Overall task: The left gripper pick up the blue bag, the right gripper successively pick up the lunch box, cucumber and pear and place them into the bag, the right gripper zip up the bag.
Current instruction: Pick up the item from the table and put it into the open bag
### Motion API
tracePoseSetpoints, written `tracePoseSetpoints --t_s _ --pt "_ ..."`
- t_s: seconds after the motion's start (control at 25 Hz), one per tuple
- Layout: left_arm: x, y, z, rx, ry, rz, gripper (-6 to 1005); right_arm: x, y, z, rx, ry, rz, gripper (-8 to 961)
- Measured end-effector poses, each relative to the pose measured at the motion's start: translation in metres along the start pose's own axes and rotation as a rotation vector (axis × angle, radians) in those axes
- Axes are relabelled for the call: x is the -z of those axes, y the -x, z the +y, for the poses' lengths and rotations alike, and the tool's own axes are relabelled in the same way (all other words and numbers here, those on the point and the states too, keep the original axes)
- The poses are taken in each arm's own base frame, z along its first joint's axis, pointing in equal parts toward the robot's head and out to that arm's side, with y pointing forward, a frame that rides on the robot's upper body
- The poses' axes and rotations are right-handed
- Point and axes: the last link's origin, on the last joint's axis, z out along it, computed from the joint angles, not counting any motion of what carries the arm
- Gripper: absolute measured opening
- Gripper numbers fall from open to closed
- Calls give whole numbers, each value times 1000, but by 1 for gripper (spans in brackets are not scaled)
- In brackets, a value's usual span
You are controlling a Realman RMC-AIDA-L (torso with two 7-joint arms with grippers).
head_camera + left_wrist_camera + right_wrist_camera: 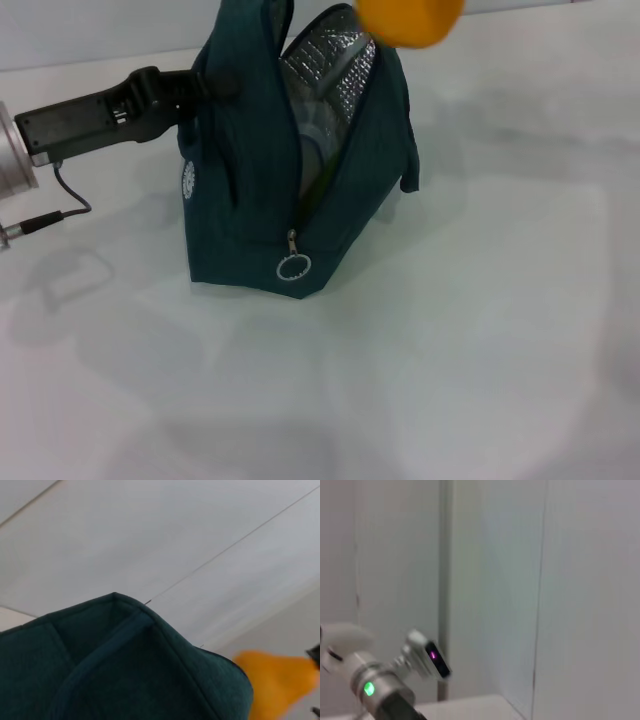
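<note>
The blue bag (260,190) stands on the white table with its top open and its silver lining (335,70) showing. My left gripper (195,90) reaches in from the left and is shut on the bag's upper edge; its fingertips are hidden by the fabric. The bag's edge fills the lower left part of the left wrist view (115,670). The pear (410,20) hangs in the air just above the bag's opening. It also shows in the left wrist view (275,680), with the black fingers of my right gripper (316,682) on either side of it. The clear lunch box (308,140) and a strip of green cucumber (312,180) show inside the bag.
The zipper's metal ring pull (294,267) hangs at the bag's near end. A thin cable (60,205) loops from the left gripper back to its arm. The right wrist view shows only walls and a silver arm joint (380,685) with a green light.
</note>
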Motion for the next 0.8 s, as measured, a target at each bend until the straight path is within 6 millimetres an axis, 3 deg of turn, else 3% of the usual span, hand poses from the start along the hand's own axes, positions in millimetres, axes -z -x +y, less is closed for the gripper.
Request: tracePoseSetpoints --t_s 0.24,0.8 --pt "0 -1 1 19 2 -7 86 -19 -2 -6 20 -4 57 21" --pt "0 -3 3 53 8 -15 86 -36 14 -14 90 -4 78 22"
